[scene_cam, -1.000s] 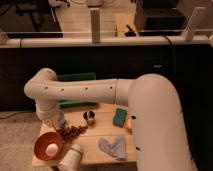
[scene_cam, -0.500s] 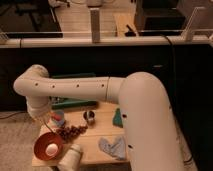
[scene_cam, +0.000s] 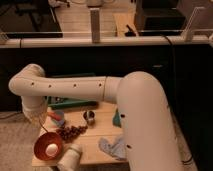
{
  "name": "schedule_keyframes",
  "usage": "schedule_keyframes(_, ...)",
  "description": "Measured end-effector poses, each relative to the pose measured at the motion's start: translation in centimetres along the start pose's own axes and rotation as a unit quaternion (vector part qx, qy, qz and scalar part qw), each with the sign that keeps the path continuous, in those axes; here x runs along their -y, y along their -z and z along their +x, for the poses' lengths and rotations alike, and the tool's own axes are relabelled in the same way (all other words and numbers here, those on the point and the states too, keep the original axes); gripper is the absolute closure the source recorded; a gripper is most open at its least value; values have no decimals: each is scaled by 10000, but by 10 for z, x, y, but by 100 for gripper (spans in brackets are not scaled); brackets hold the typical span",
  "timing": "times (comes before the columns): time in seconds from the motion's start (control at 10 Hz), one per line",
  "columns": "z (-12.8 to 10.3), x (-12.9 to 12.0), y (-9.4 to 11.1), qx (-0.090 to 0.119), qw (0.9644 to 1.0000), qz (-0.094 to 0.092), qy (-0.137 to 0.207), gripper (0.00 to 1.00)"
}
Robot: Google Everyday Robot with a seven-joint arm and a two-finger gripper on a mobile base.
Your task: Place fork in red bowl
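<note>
Carrying stage of the placement. The white arm (scene_cam: 75, 89) sweeps across the small wooden table (scene_cam: 95, 137) and bends down at its far left. It ends in the gripper (scene_cam: 40, 118), which hangs just above the red bowl (scene_cam: 41, 146), at about 11 o'clock from the bowl's centre. The jaws are pressed together; a thin dark sliver slants down from them toward the rim. By my reading this is the fork (scene_cam: 43, 126), pinched at its upper end, though it is too fine to be sure. The bowl sits at the table's 7 o'clock corner and holds a small white object (scene_cam: 52, 148). A white cup (scene_cam: 70, 159) lies at the bowl's 4 o'clock, and a dark red cluster (scene_cam: 72, 131) at its 2 o'clock. The next move calls for a short shift toward 5 o'clock, so the fork hangs over the hollow — then a slight descent and a parting of the jaws, with care that the long handle does not tip out over the shallow rim.
</note>
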Motion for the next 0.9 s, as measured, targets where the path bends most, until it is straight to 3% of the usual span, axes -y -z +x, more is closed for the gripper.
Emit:
schedule_keyframes(0.4,-9,3,-10,28,9999,150,-67,100)
schedule_keyframes(0.9,-35,-31,-58,105,9978,621,-220,98)
